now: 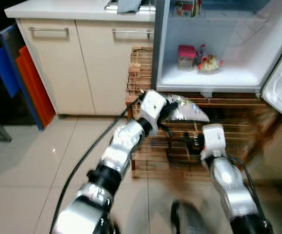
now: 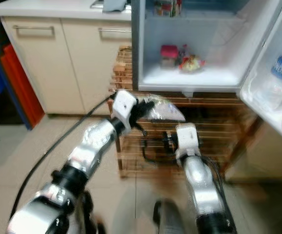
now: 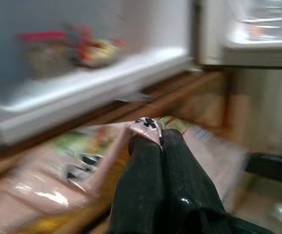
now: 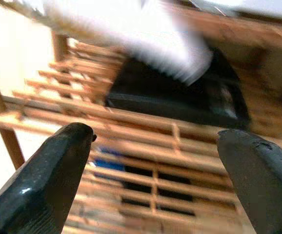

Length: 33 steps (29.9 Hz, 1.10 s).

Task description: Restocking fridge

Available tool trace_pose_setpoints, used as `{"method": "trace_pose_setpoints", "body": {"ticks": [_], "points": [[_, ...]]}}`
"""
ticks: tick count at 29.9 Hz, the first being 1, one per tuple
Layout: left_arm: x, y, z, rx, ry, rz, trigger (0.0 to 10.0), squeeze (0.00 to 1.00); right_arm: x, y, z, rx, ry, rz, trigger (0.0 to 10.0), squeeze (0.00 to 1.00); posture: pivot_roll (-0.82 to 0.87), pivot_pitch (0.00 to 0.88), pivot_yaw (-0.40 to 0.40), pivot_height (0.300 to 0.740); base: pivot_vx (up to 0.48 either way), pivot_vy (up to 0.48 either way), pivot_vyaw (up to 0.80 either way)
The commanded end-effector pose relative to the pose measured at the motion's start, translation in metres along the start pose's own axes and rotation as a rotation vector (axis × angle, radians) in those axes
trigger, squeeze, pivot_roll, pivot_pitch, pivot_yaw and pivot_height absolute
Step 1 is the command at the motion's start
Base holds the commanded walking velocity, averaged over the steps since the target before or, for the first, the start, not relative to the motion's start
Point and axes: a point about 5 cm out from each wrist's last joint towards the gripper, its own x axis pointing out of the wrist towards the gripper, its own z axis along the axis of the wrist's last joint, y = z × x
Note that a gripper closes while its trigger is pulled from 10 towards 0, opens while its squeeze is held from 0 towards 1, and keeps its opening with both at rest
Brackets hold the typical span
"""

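My left gripper [image 1: 168,111] is shut on a shiny plastic food packet [image 1: 189,112], held in front of the wooden slatted stand just below the open fridge [image 1: 209,78]. In the left wrist view the two black fingers [image 3: 156,175] pinch the packet's pink edge [image 3: 146,127]. On the fridge's lower shelf stand a pink-lidded tub [image 1: 186,56] and a red and yellow packet [image 1: 209,63]. My right gripper [image 4: 155,161] is open, facing the wooden slats [image 4: 146,146] with nothing between its fingers; its arm [image 1: 214,141] is low, right of the packet.
The fridge door [image 2: 277,83] hangs open on the right, with a bottle in its shelf. Cream cabinets [image 1: 77,63] and a white counter lie to the left, with blue and orange boards [image 1: 24,83] leaning beside them. The floor is pale tile.
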Motion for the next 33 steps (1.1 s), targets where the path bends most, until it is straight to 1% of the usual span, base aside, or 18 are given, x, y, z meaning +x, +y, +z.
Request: {"method": "trace_pose_setpoints", "body": {"ticks": [1, 5, 7, 9, 11, 12, 14, 16, 17, 18, 19, 21, 23, 26, 27, 30, 31, 33], "points": [[0.002, 0.007, 0.012, 0.046, -0.032, 0.007, 10.0, 0.0, 0.002, 0.001, 0.005, 0.007, -0.016, -0.009, 10.0, 0.09, -0.18, 0.0, 0.021, 0.594, 0.0, 0.0, -0.73], [0.002, 0.008, 0.015, 0.064, -0.04, 0.008, 10.0, 0.0, 0.003, -0.001, 0.006, -0.003, -0.029, -0.032, 10.0, 0.09, -0.18, 0.0, 0.023, 0.594, 0.0, 0.0, -0.73], [0.002, 0.008, 0.018, 0.088, -0.057, 0.01, 10.0, 0.0, 0.003, -0.003, 0.006, -0.005, -0.031, -0.048, 10.0, 0.06, -0.18, 0.0, 0.025, 0.594, 0.0, 0.0, 0.0], [0.003, 0.008, 0.023, 0.114, -0.081, 0.012, 10.0, 0.0, 0.003, -0.005, 0.007, 0.002, -0.038, -0.061, 10.0, 0.05, -0.18, 0.0, 0.026, 0.594, 0.0, 0.0, 0.0], [0.003, 0.008, 0.03, 0.125, -0.117, 0.019, 10.0, 0.0, 0.003, -0.006, 0.008, 0.001, -0.047, -0.063, 10.0, 0.05, -0.18, 0.0, 0.027, 0.594, 0.0, 0.0, 0.0], [0.003, 0.008, 0.03, 0.125, -0.117, 0.019, 10.0, 0.0, 0.003, -0.006, 0.008, 0.001, -0.047, -0.063, 10.0, 0.05, -0.18, 0.0, 0.027, 0.594, 0.0, 0.0, 0.0], [0.003, 0.009, 0.037, 0.138, -0.144, 0.027, 10.0, 0.0, 0.002, -0.006, 0.009, 0.008, -0.054, -0.07, 10.0, 0.06, -0.18, 0.0, 0.028, 0.594, 0.0, 0.0, 0.0], [0.002, 0.014, 0.05, 0.149, -0.202, 0.059, 10.0, 0.0, 0.001, -0.006, 0.012, 0.011, -0.079, -0.072, 10.0, 0.07, -0.18, 0.0, 0.032, 0.594, 0.0, 0.0, 0.0], [0.001, 0.017, 0.06, 0.159, -0.239, 0.086, 10.0, 0.0, 0.001, -0.005, 0.015, -0.002, -0.099, -0.069, 10.0, 0.07, -0.18, 0.0, 0.032, 0.594, 0.0, 0.0, 0.0], [0.0, 0.022, 0.074, 0.174, -0.29, 0.124, 10.0, 0.0, 0.0, -0.003, 0.02, -0.012, -0.13, -0.06, 10.0, 0.07, -0.19, 0.0, 0.034, 0.594, 0.0, 0.0, 0.0], [-0.001, 0.025, 0.084, 0.184, -0.323, 0.149, 10.0, 0.0, -0.001, -0.002, 0.023, -0.018, -0.15, -0.054, 10.0, 0.07, -0.19, 0.0, 0.034, 0.594, 0.0, 0.0, 0.0], [-0.003, 0.035, 0.108, 0.187, -0.391, 0.206, 10.0, 0.0, -0.001, 0.001, 0.032, -0.015, -0.184, -0.039, 10.0, 0.06, -0.18, 0.0, 0.033, 0.594, 0.0, 0.0, 0.0], [-0.003, 0.042, 0.122, 0.187, -0.412, 0.225, 10.0, 0.0, -0.002, 0.004, 0.039, 0.001, -0.21, -0.026, 10.0, 0.06, -0.18, 0.0, 0.031, 0.594, 0.0, 0.0, 0.0], [-0.002, 0.046, 0.129, 0.207, -0.412, 0.22, 10.0, 0.0, -0.002, 0.006, 0.046, 0.008, -0.231, -0.01, 10.0, 0.06, -0.18, 0.0, 0.031, 0.594, 0.0, 0.0, 0.0], [0.0, 0.049, 0.141, 0.219, -0.431, 0.212, 10.0, 0.0, -0.003, 0.008, 0.052, 0.012, -0.249, 0.006, 10.0, 0.07, -0.18, 0.0, 0.031, 0.594, 0.0, 0.0, 0.0], [0.0, 0.05, 0.144, 0.217, -0.436, 0.208, 10.0, 0.0, -0.003, 0.009, 0.054, 0.012, -0.256, 0.011, 10.0, 0.07, -0.18, 0.0, 0.03, 0.594, 0.0, 0.0, 0.0], [0.002, 0.053, 0.151, 0.222, -0.442, 0.199, 10.0, 0.0, -0.004, 0.01, 0.058, 0.013, -0.273, 0.018, 10.0, 0.07, -0.18, 0.0, 0.03, 0.599, 0.0, 0.0, 0.0], [0.006, 0.056, 0.157, 0.248, -0.44, 0.191, 10.0, 0.0, -0.005, 0.011, 0.061, 0.018, -0.282, 0.027, 10.0, 0.08, -0.18, 0.0, 0.03, 0.608, 0.0, 0.0, 0.0]]}}
